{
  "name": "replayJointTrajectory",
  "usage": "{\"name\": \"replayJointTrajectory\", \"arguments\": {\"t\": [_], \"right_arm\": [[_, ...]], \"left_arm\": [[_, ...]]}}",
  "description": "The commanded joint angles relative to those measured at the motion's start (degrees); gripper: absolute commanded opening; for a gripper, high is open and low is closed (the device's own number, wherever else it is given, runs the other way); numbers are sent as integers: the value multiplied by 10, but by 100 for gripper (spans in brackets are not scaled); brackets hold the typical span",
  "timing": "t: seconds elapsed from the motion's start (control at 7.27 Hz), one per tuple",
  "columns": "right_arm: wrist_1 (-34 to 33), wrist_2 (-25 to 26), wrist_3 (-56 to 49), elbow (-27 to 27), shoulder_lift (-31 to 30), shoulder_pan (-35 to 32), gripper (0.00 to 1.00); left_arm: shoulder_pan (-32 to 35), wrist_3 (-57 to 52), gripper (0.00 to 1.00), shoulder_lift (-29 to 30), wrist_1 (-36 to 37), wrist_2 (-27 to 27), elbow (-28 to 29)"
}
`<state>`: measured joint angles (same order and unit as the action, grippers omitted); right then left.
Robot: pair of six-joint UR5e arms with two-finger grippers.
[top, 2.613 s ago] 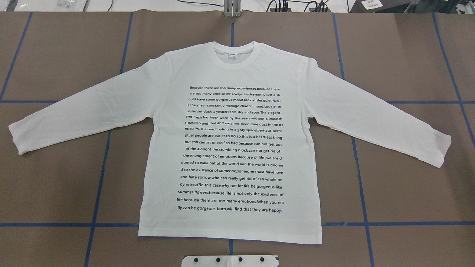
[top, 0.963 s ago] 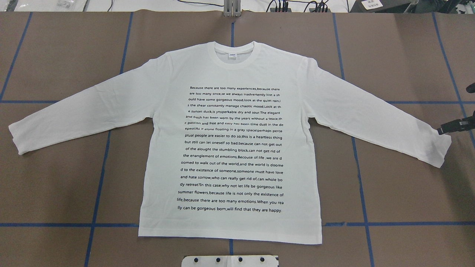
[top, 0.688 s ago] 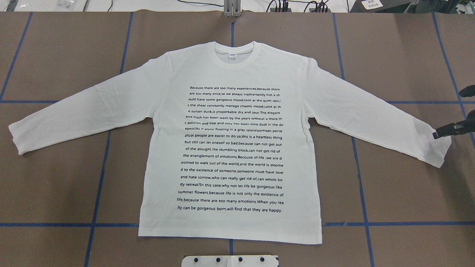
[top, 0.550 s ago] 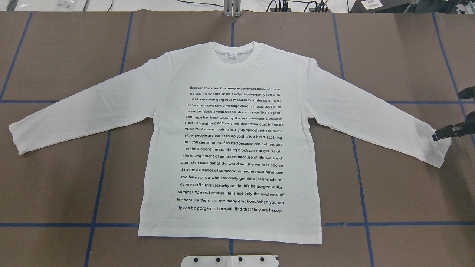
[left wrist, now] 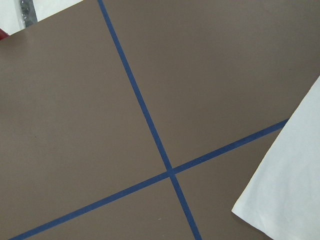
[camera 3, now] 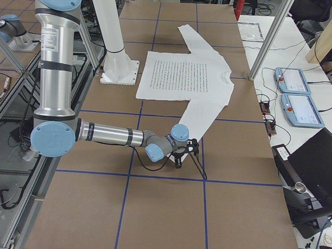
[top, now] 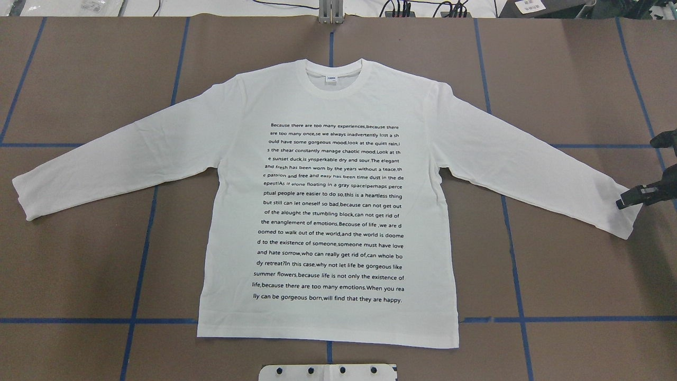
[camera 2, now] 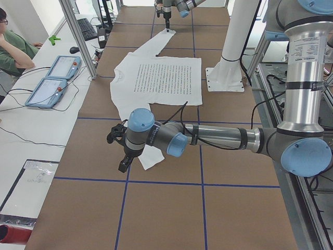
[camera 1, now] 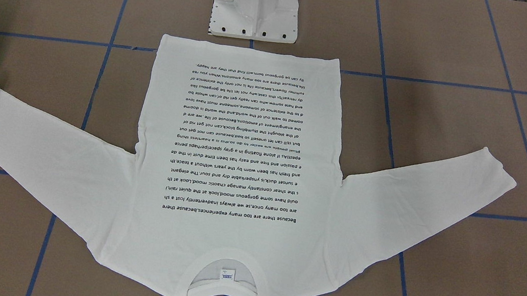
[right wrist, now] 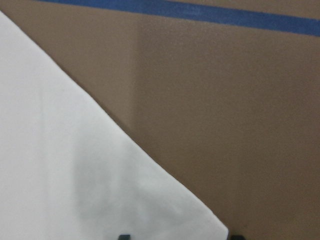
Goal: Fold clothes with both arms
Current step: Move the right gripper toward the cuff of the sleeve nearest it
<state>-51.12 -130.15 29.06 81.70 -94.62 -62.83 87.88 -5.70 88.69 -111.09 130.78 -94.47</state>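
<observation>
A table covered in brown paper [top: 79,79], ruled into large squares by strips of blue tape [top: 142,254], fills the workspace. The white long-sleeved cotton T-shirt [top: 328,95] lies flat on it, front up, with its block of black text lines [top: 332,211] showing. The ribbed collar [top: 334,91] is away from the robot and the hem is just beside the white pedestal base [camera 1: 255,11]. Both sleeves are spread out to the sides and slant toward the robot.

The black two-finger right gripper [top: 629,201] is at the cuff [top: 627,222] of the sleeve on the robot's right. Its fingertips [right wrist: 124,236] are spread with the cuff's corner between them; whether they touch the cloth cannot be told. The left gripper [camera 2: 123,159], on the grey arm with light blue joint caps [camera 2: 218,136], hangs over bare paper just beside the other cuff [camera 2: 148,159]. Its fingers are apart.

Along the table's far side runs a white bench [camera 2: 36,117] with two tablet-like control pendants [camera 2: 61,66] and a keyboard [camera 2: 88,28], where a person in a green top [camera 2: 13,49] sits. Aluminium posts [camera 2: 78,36] frame the cell.
</observation>
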Motion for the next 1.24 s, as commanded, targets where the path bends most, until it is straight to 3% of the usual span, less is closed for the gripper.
{"name": "replayJointTrajectory", "arguments": {"t": [0.0, 0.69, 1.1], "right_arm": [[-1, -4, 0, 0, 5, 1, 44], [-50, -7, 0, 35, 12, -6, 32], [-54, -5, 0, 37, 3, -6, 33]], "left_arm": [[0, 1, 100, 3, 0, 0, 2], [-1, 1, 100, 3, 2, 0, 6], [-1, 4, 100, 5, 2, 0, 8]]}}
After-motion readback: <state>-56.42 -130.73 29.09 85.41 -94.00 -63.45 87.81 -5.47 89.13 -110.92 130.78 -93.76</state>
